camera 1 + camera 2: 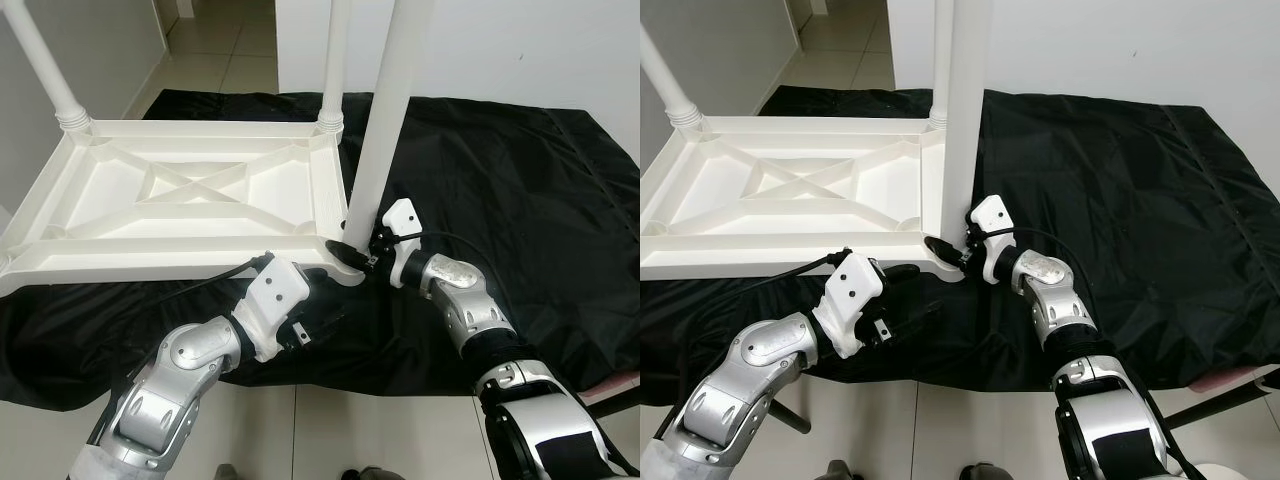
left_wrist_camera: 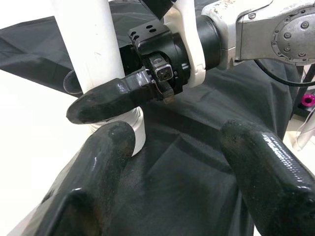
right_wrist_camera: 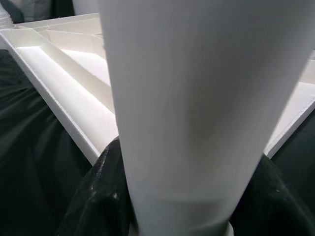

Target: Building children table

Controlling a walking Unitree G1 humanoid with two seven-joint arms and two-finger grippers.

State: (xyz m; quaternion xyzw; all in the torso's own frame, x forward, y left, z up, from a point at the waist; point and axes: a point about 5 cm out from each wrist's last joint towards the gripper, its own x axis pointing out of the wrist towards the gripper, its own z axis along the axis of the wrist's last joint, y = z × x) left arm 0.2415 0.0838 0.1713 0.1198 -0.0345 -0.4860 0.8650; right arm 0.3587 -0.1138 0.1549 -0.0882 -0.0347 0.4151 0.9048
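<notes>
A white plastic children's table [image 1: 190, 200] lies upside down on a black cloth [image 1: 520, 200]. Two legs stand at its far corners [image 1: 40, 60] [image 1: 335, 60]. A third white leg [image 1: 385, 110] stands upright at the near right corner socket. My right gripper [image 1: 355, 250] is shut on the base of this leg, one black finger on each side [image 3: 98, 196]. My left gripper [image 2: 182, 167] is open just in front of the same corner, low over the cloth. One of its fingers [image 2: 98, 187] is close to the leg's foot. Nothing is between its fingers.
The black cloth covers the work table to the right and behind. Its near edge ends above pale tiles [image 1: 350, 430]. A white wall [image 1: 520, 50] rises behind, with a tiled corridor [image 1: 220, 50] at the far left. A pink object [image 1: 625, 385] sits at the right edge.
</notes>
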